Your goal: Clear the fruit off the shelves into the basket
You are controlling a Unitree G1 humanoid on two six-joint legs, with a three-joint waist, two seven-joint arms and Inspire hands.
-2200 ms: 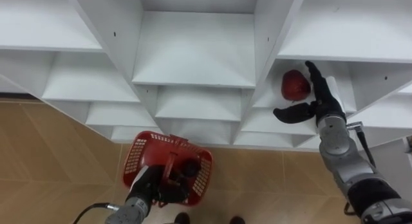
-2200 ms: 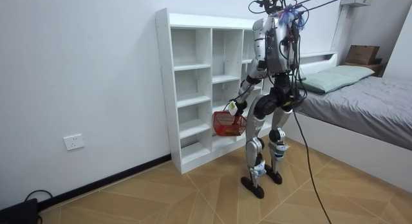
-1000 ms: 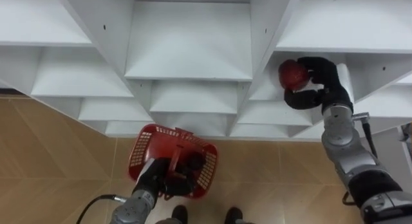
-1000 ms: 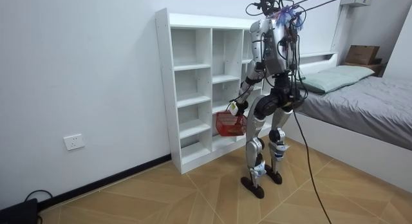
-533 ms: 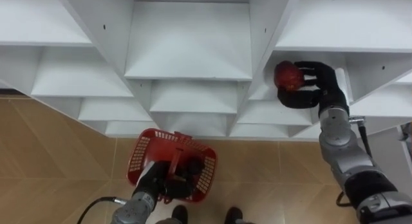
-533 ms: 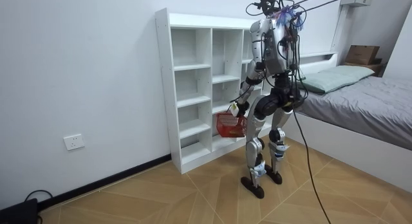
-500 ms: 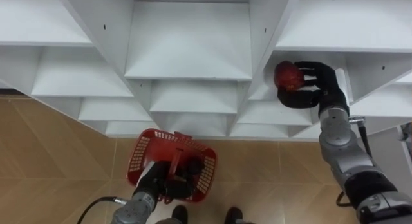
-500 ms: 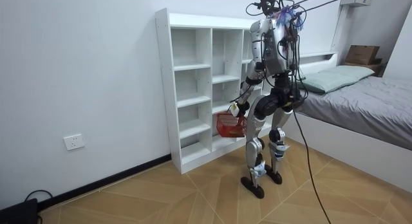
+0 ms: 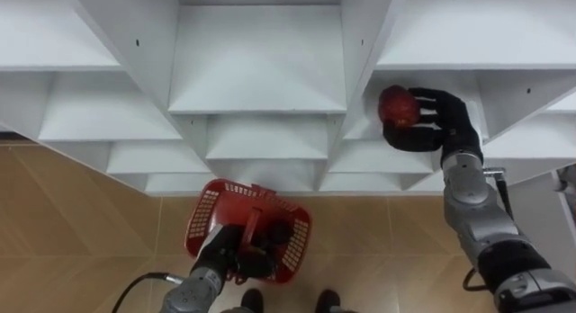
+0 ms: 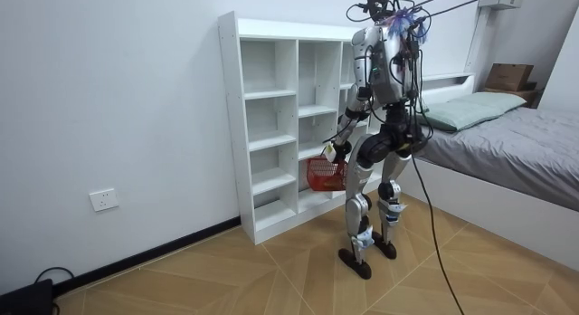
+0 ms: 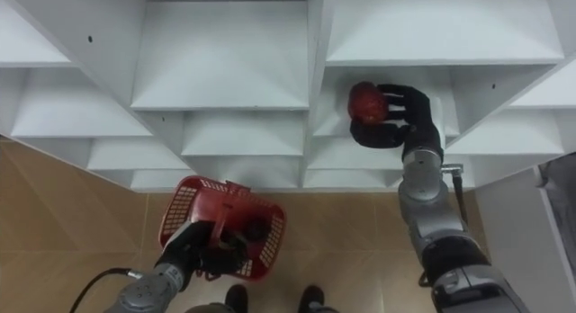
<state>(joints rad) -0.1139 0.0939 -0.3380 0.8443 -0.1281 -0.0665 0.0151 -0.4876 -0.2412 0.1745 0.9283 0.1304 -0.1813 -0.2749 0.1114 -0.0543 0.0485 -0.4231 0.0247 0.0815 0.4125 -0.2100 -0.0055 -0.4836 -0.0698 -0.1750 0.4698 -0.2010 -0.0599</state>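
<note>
At the closet (image 9: 256, 70), raised right hand's (image 9: 447, 126) fingers (image 9: 443, 103) clasp red fruit (image 9: 397, 106); left hand (image 9: 232, 252) grips basket (image 9: 203, 225).

Closet (image 9: 261, 70): fruit (image 9: 397, 106) in right column compartment, within right robot hand (image 9: 443, 124). Basket (image 9: 205, 225) below, before closet, in left robot hand (image 9: 232, 252).

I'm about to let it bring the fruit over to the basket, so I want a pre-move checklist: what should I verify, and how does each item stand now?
1. Grip: right hand curled round the red fruit: ok.
2. Fruit clear of the white shelf unit: cannot tell; it is near its compartment's front.
3. Carry: left hand shut on the handle of the red basket: ok.
4. Basket mouth facing up, below the shelves: ok.
5. Room left inside the basket: cannot tell; the hand covers its middle.
</note>
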